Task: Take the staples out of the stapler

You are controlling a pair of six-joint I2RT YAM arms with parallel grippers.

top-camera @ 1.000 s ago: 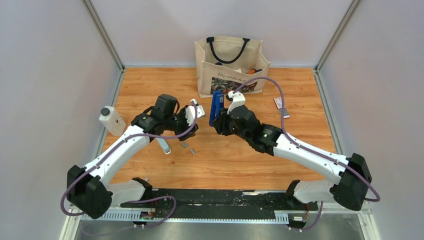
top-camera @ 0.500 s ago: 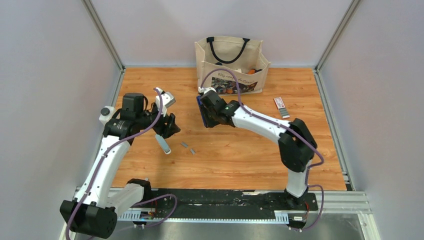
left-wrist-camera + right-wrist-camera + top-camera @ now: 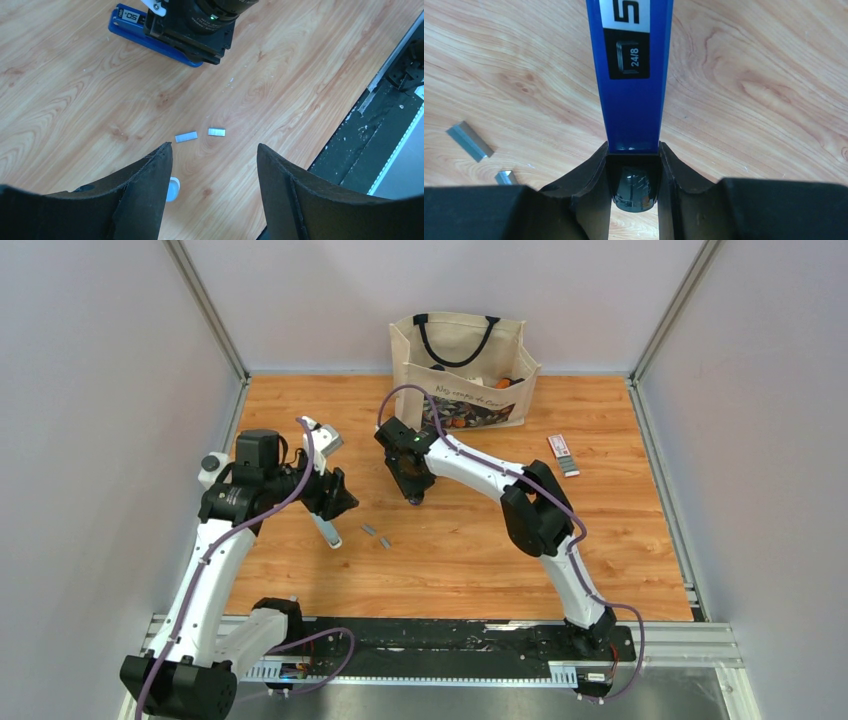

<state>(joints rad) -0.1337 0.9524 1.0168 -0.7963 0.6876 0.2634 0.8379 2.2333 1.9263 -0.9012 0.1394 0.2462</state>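
The blue stapler [image 3: 631, 75] has its black rear end clamped between my right gripper's [image 3: 633, 147] jaws. In the left wrist view the stapler [image 3: 131, 31] lies flat, low over the wood, under the right gripper [image 3: 200, 25]. From above, the right gripper [image 3: 411, 483] points down in front of the bag and hides the stapler. Two short silver staples [image 3: 369, 530] [image 3: 385, 541] lie loose on the table between the arms; both staples [image 3: 186, 136] [image 3: 216, 132] show just beyond my left gripper [image 3: 212, 150]. The left gripper [image 3: 338, 496] is open and empty, to their left.
A white-grey stick tool [image 3: 328, 530] lies below the left gripper. A white bottle [image 3: 211, 466] stands at the left edge behind the left arm. A canvas bag [image 3: 460, 375] stands at the back. A small white-and-red box [image 3: 562, 453] lies at the right.
My right arm lowered the stapler from upright to flat near the table. My left gripper pulled back to the left and opened wider. The staples stayed put.
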